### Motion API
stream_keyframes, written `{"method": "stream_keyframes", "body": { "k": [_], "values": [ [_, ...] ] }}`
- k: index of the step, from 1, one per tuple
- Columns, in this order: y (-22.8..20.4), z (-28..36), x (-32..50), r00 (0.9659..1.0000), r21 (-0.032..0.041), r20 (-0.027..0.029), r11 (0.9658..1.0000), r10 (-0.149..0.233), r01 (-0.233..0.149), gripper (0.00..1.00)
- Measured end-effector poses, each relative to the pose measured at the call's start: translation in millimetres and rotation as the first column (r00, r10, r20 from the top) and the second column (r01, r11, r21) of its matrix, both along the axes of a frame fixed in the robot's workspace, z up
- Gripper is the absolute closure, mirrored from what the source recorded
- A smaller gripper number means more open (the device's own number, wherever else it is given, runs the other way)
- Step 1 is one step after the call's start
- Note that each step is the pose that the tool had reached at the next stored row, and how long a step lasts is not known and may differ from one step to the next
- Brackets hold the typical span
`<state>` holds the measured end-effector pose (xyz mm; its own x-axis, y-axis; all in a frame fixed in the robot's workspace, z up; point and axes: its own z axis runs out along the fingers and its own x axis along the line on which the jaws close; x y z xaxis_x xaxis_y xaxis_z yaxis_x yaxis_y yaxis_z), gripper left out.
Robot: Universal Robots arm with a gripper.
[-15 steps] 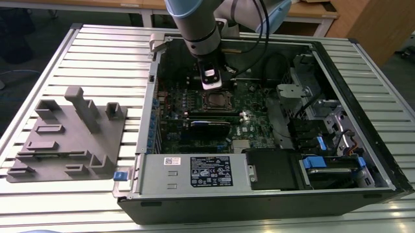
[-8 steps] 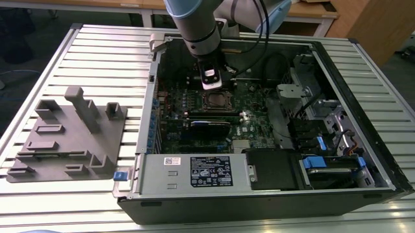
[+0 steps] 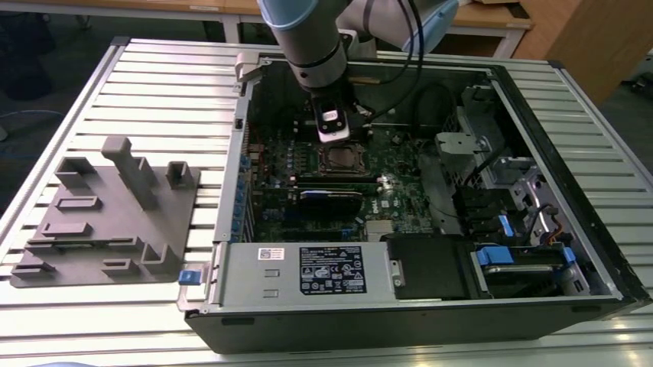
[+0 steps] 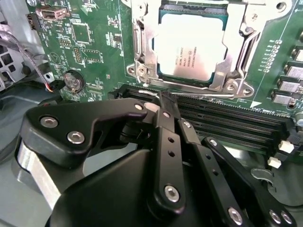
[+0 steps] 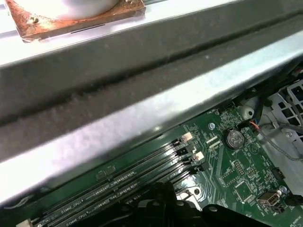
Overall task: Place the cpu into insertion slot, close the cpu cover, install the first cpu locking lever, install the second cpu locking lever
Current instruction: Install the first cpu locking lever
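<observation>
Open computer case (image 3: 408, 329) on the tabletop (image 3: 153, 76), a holder (image 3: 112, 214) beside it at the exterior view's left. Inside, the cpu (image 4: 189, 45) sits in the insertion slot (image 4: 194, 6), memory slots (image 4: 236, 118) just beside.

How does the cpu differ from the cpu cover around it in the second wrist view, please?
The cpu is a solid square with a dull, printed grey top; the cpu cover is a shinier frame with a large window. The cpu cover is wider, its frame lying outside the cpu's edges. Both are silvery metal and lie flat, square to each other, over the green board.
</observation>
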<state>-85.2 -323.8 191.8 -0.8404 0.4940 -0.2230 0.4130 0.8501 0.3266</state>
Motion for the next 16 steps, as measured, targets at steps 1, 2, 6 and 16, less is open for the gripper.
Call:
{"method": "stream_keyframes", "body": {
  "k": [1,2,6,16],
  "values": [
    [-1.0,0.0,0.0,1.0,-0.0001,0.0,1.0,0.0,0.0,0.89],
    [-2.2,0.0,0.0,1.0,-0.0002,-0.0001,1.0,0.0,0.0,0.89],
    [-5.0,0.0,0.0,1.0,-0.0004,-0.0001,1.0,0.0,0.0,0.89],
    [-3.2,3.9,0.0,1.0,0.0029,0.0007,1.0,0.0,0.0,0.89]
  ]
}}
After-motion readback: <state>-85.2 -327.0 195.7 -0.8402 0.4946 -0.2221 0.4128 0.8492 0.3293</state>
